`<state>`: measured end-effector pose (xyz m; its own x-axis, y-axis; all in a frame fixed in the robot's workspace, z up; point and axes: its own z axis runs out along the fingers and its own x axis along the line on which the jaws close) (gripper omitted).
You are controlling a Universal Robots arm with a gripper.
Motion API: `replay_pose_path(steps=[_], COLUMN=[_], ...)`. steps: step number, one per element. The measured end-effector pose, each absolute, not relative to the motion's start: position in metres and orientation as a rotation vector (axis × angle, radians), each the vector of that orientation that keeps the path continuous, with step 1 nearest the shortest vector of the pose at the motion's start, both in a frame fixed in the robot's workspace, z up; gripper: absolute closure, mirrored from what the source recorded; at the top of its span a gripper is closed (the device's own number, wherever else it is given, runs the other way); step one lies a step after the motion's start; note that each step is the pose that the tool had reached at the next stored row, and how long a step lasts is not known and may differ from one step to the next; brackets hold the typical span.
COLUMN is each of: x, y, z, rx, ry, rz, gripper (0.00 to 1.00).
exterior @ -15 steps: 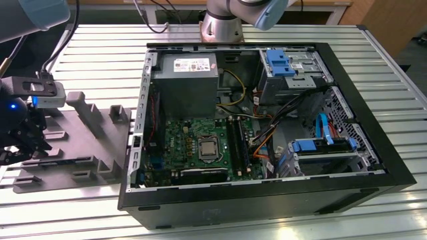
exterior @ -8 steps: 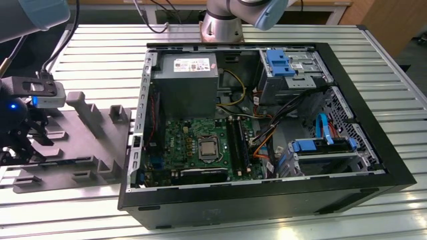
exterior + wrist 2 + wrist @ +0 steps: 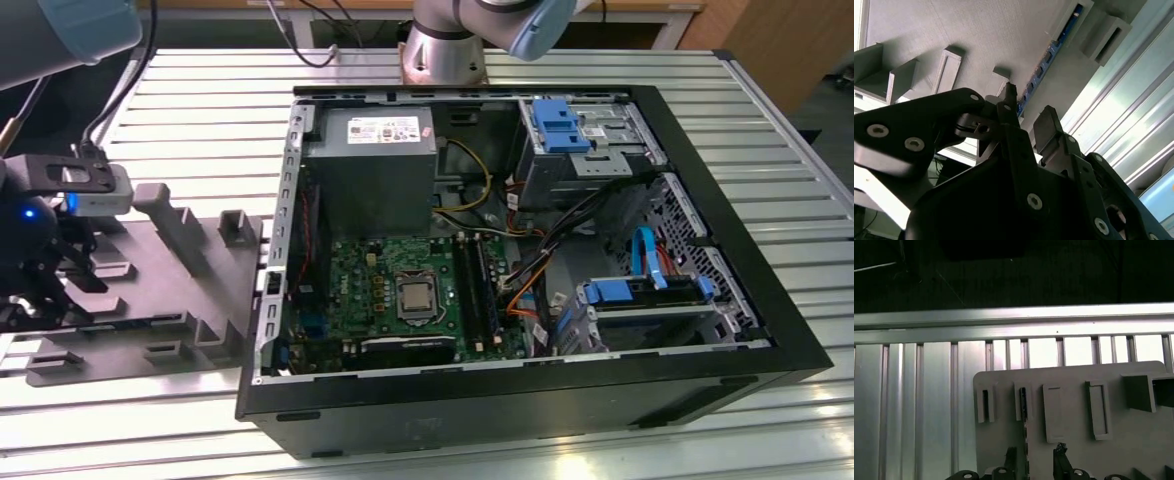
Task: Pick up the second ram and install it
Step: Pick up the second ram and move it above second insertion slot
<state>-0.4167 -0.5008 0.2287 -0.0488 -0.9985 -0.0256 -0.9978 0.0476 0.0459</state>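
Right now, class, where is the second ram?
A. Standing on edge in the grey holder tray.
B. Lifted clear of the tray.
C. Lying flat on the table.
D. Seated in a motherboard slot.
A: the second ram stands in the grey holder tray, between the open jaws of the gripper.

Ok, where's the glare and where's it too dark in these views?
Exterior view: the metal table shines bright, the computer case interior sits shaded. First wrist view: table slats glare white, the room beyond is black. Second wrist view: the gripper is a dark silhouette against the lit grey fixture.
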Motion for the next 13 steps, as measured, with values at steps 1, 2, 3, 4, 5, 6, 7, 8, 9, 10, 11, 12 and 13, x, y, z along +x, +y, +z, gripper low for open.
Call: replay_pose_path(steps=[1, 2, 3, 4, 5, 6, 7, 8, 9, 10, 11, 12, 13], x=[-0.4167, -0.4167, -0.4167, -0.4167, -0.4167, -0.4167, -0.4167, -0.4167, -0.4167, -0.4167, -0.4167, -0.4167, -0.4167], y=[-0.5008, -0.5008, -0.5007, -0.5007, -0.5007, -0.5007, -0.5008, -0.5007, -0.5007, -0.5007, -0.5007, -0.5007, -0.5007], z=[0.2283, 0.2279, 0.2273, 0.2267, 0.2262, 0.2259, 0.2257, 0.2256, 0.2255, 0.2253, 0.2232, 0.2212, 0.2211], rx=[2.164, 2.167, 2.169, 2.171, 2.172, 2.172, 2.172, 2.172, 2.172, 2.173, 2.172, 2.172, 2.172], ry=[-2.258, -2.254, -2.252, -2.251, -2.250, -2.249, -2.249, -2.249, -2.249, -2.249, -2.249, -2.249, -2.249], rz=[-0.080, -0.079, -0.080, -0.079, -0.079, -0.079, -0.079, -0.079, -0.079, -0.079, -0.079, -0.079, -0.079], gripper=[0.58, 0.58, 0.58, 0.58, 0.58, 0.58, 0.58, 0.58, 0.58, 0.58, 0.58, 0.58, 0.58])
